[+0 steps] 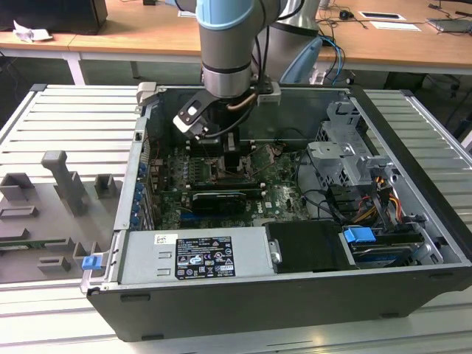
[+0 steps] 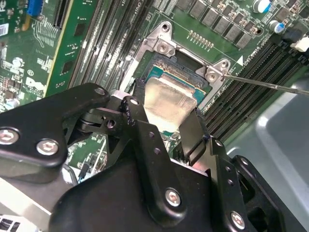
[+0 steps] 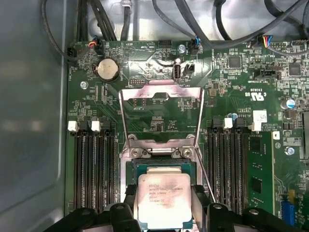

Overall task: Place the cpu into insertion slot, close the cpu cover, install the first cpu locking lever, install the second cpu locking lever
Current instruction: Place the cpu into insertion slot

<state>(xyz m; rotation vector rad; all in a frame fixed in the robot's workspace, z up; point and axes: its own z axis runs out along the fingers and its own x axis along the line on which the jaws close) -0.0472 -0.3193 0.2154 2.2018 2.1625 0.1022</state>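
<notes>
Tool grips the cpu by opposite edges, flat over the insertion slot, with the cpu cover raised open beyond.

One of most things, two of a few

One arm, one hand with two fingers, one cpu, one insertion slot, one cpu cover and one thin wire locking lever. The first wrist view adds one coin cell and two banks of long black memory slots. The exterior view has one computer case and one grey power-supply box.
</notes>
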